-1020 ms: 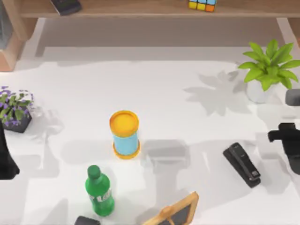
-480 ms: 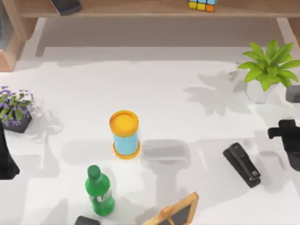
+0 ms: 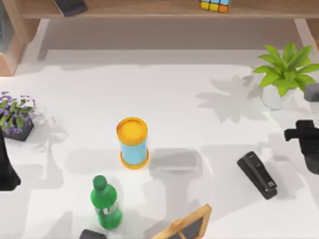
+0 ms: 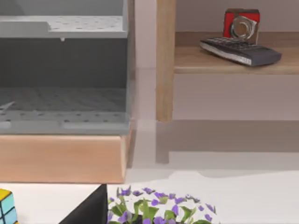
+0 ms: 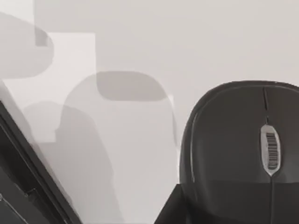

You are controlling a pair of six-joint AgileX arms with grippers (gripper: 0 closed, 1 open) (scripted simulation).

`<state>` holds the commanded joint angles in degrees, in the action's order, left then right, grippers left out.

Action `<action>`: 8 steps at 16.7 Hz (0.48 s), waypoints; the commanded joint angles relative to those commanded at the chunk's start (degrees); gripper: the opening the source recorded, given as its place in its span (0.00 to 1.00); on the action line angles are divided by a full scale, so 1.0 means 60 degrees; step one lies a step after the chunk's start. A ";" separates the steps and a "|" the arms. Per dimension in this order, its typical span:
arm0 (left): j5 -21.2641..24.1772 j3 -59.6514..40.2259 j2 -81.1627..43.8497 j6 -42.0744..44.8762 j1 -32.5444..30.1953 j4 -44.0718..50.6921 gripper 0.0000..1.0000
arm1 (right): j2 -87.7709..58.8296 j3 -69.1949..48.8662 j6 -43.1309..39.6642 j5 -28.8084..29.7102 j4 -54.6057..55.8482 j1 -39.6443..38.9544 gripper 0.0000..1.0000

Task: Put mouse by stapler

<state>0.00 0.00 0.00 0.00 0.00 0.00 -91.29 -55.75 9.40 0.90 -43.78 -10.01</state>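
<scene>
One black mouse [image 5: 243,149] is held off the table in my right claw [image 3: 305,142].

Matt black plastic mouse [image 5: 243,149]

white table [image 3: 199,84], wooden shelf [image 3: 149,9] along far edge, soft shadows
</scene>
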 joint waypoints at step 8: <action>0.0000 0.0000 0.0000 0.0000 0.0000 0.0000 1.00 | -0.0169 0.0139 -0.0008 0.0004 0.0218 -0.0016 0.00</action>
<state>0.00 0.00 0.00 0.00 0.00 0.00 -92.30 -54.92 9.35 0.92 -42.47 -10.10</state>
